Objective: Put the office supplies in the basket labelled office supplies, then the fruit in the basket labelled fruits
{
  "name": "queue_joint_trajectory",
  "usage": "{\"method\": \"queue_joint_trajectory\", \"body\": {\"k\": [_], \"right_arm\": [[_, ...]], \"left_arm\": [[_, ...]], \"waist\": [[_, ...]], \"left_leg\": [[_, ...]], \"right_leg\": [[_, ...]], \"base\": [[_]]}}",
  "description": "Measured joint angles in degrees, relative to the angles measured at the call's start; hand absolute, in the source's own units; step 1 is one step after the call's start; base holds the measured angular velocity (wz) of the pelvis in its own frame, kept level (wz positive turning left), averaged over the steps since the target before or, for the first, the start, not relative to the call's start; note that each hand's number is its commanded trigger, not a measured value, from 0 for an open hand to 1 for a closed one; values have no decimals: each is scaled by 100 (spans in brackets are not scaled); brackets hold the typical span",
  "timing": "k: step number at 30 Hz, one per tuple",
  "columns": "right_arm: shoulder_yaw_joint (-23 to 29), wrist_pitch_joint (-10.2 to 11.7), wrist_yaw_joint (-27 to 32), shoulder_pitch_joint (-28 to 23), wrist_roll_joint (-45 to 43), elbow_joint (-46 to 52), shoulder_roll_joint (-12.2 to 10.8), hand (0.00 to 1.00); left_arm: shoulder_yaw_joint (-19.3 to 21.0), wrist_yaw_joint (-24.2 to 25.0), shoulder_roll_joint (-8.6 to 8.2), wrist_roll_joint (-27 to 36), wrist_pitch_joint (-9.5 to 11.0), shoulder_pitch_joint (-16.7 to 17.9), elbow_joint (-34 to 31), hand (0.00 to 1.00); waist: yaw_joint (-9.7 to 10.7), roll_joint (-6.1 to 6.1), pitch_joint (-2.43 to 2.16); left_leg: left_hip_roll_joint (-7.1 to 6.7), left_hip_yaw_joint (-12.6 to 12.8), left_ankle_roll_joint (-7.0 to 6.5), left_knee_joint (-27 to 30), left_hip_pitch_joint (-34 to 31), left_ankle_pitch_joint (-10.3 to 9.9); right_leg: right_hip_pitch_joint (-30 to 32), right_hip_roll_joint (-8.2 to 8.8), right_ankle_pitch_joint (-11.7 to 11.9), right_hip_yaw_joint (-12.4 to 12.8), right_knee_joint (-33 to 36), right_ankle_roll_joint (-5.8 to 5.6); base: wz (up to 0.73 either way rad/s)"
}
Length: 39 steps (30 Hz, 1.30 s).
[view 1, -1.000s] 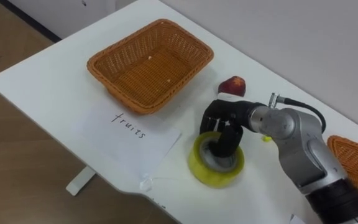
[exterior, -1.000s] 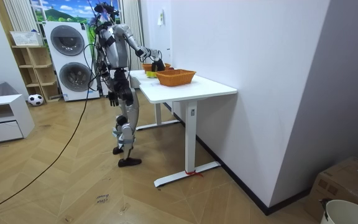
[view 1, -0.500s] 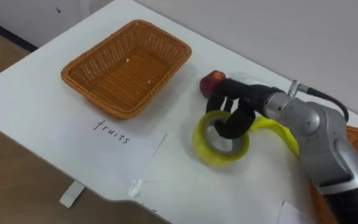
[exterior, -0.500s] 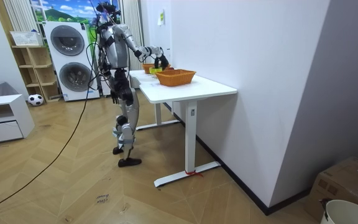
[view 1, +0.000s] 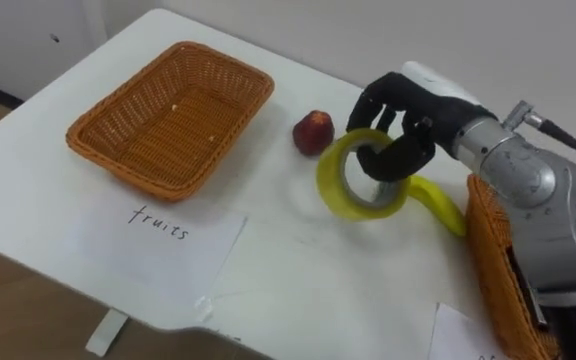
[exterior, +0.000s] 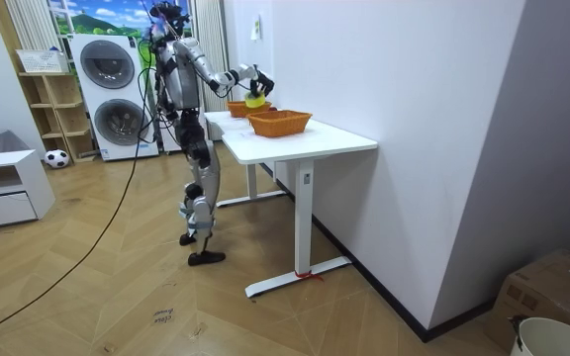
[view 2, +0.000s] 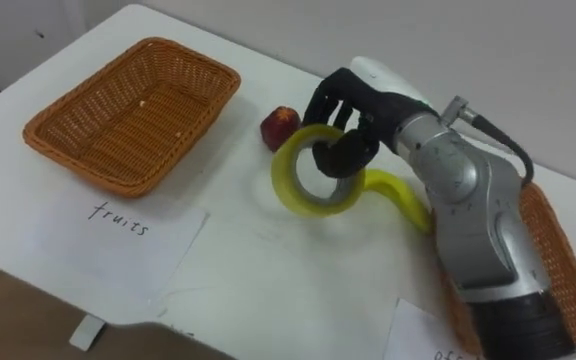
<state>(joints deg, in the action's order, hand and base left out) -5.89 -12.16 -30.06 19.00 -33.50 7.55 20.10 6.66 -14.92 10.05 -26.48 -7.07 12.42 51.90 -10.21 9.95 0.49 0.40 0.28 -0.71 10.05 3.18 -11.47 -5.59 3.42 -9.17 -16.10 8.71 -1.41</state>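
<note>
Right hand [view 1: 408, 110]: my fingers are hooked through the tape roll [view 1: 333, 190] and clamped on it.
Tape roll: yellow, tilted, lifted clear of the table [view 1: 298, 270].
Red fruit [view 1: 313, 132]: on the table, between the left basket [view 1: 226, 130] and the roll.
Banana [view 1: 438, 203]: lies under my wrist, just beside the right basket [view 1: 488, 260].

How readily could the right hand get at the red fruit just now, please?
Probably not yet: the right hand is curled round the yellow tape roll, though the red fruit lies close, unobstructed.
</note>
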Motion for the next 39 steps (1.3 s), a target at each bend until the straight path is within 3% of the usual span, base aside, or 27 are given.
{"method": "queue_joint_trajectory", "body": {"k": [7,10,20,26,31,39], "right_arm": [[476,97,425,0,212,2,6,100],[729,161,662,-44,361,-7,6,100],[1064,264,921,-59,784,-1130,325,100],[1103,262,1072,-61,900,-1251,574,100],[1273,262,1265,-229,1277,-1340,639,100],[1408,252,1273,-452,1315,-1407,698,100]], "left_arm": [[230,49,-38,-5,-4,94,3,0],[341,49,-57,-7,-3,111,-2,0],[437,89,-47,-49,10,236,-136,0],[441,92,-28,-7,12,290,-135,0],[526,128,-27,-5,12,291,-262,0],[555,153,-28,5,13,328,-388,0]], "waist": [[75,-26,13],[95,-78,37],[416,-183,-11],[584,-172,-33],[587,-122,-69],[719,-138,-67]], "left_leg": [[19,89,-1,-29,57,0],[21,155,-1,-37,98,0],[46,265,0,-57,92,-1],[65,351,1,-45,89,-1],[92,456,6,-55,146,-4],[96,538,5,-79,158,-6]], "right_leg": [[6,-10,0,44,-8,0],[3,-18,0,200,-10,0],[58,-29,0,204,-2,0],[84,-36,8,227,6,13],[68,-58,13,267,5,22],[64,-63,24,334,10,37]], "base": [[-4],[-10],[-4],[-4],[-10],[-4]]}}
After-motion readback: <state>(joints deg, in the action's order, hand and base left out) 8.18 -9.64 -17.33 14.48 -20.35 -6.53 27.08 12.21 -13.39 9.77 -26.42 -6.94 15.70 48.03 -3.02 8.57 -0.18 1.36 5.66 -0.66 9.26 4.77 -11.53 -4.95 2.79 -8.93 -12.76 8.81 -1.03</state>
